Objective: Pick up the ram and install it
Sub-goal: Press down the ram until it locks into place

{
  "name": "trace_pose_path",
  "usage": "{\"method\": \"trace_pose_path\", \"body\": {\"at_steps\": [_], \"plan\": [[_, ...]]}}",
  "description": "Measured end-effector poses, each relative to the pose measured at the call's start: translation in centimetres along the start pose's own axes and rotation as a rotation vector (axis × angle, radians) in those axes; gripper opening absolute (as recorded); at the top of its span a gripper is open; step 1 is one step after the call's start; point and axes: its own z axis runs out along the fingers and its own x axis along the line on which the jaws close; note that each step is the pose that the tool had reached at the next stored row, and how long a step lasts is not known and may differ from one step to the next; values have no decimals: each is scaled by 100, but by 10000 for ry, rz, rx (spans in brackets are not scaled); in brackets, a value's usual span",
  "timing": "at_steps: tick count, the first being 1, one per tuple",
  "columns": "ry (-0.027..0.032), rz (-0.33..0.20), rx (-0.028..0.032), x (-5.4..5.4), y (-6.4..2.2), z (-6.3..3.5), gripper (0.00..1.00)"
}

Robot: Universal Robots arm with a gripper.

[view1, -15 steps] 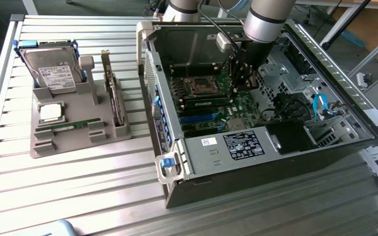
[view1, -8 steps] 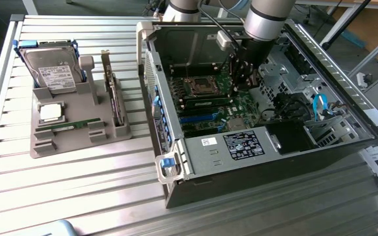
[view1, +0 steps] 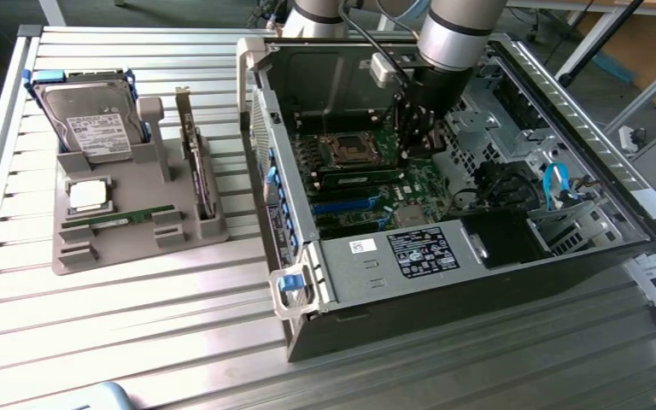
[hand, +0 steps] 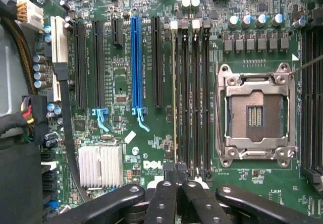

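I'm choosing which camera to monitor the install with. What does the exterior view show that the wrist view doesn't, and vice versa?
Exterior view: the tray beside the case, holding a hard drive and a processor, and the arm reaching down into the open case.
Wrist view: the shut gripper over the memory slots, the ram edge-on in one slot, a blue slot, a heatsink.
Both: the motherboard with its empty socket.

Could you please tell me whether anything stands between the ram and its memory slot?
Nothing visible does. The ram stands edge-on along a memory slot near the processor socket, with the shut gripper over one end.
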Motion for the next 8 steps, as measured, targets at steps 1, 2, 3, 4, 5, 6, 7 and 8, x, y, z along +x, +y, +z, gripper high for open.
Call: {"method": "trace_pose_path", "body": {"at_steps": [1, 2, 3, 4, 5, 6, 7, 8], "plan": [[0, 2, 8, 0, 22, 0, 11], [0, 2, 18, 1, 47, 0, 11], [0, 4, 28, 2, 71, 0, 11], [-1, 5, 36, 2, 92, 1, 11], [-1, 5, 46, 3, 117, 1, 11], [-1, 7, 58, 4, 145, 1, 11], [-1, 8, 67, 4, 167, 1, 11], [-2, 9, 75, 5, 189, 2, 11]]}}
